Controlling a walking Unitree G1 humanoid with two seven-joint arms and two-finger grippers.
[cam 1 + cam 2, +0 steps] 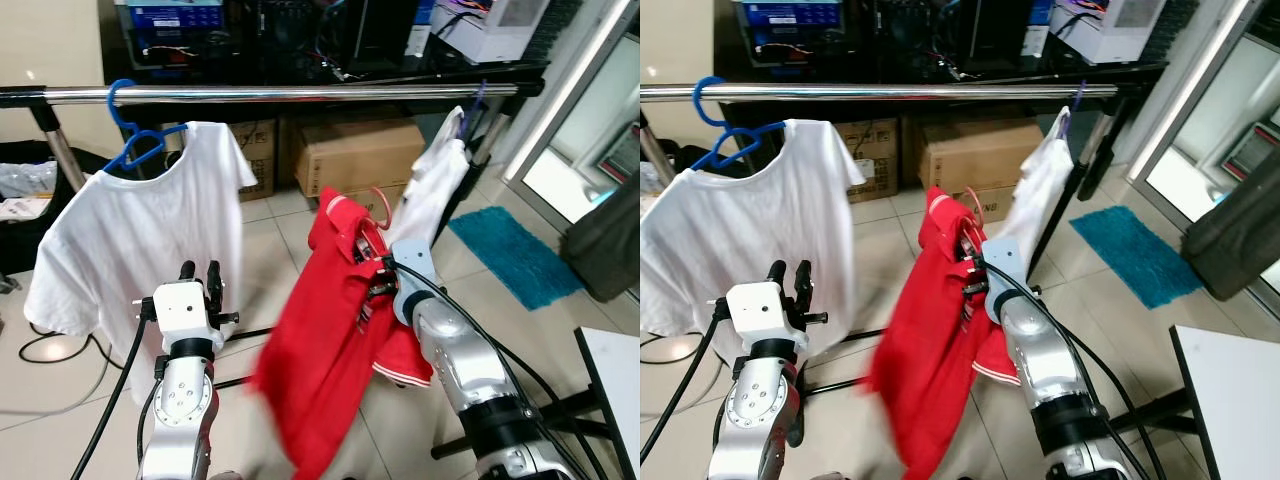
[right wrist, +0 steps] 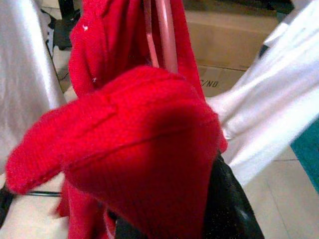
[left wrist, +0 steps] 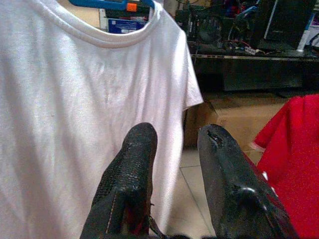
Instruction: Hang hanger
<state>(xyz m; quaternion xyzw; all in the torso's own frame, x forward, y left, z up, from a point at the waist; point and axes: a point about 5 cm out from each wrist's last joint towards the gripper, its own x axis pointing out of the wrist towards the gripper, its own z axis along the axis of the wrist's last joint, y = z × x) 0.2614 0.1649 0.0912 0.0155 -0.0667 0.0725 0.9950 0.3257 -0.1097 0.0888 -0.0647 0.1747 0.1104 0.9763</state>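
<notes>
A red polo shirt (image 1: 325,350) on a pink hanger (image 1: 378,205) hangs from my right gripper (image 1: 368,262), which is shut on the hanger and shirt collar below the chrome rail (image 1: 300,95). The pink hook (image 2: 162,35) rises above the red cloth (image 2: 134,149) that covers the fingers. A white T-shirt (image 1: 140,240) hangs on a blue hanger (image 1: 135,135) at the rail's left end. My left gripper (image 1: 200,275) is raised in front of this T-shirt (image 3: 75,99), its fingers (image 3: 132,174) slightly apart and holding nothing. Another white garment (image 1: 440,180) hangs at the rail's right end.
Cardboard boxes (image 1: 360,155) sit under a dark shelf behind the rail. A blue mat (image 1: 525,255) lies on the tiled floor to the right. A dark garment (image 1: 605,240) hangs at far right, and a white table corner (image 1: 610,370) is at the lower right. Cables (image 1: 50,350) lie at left.
</notes>
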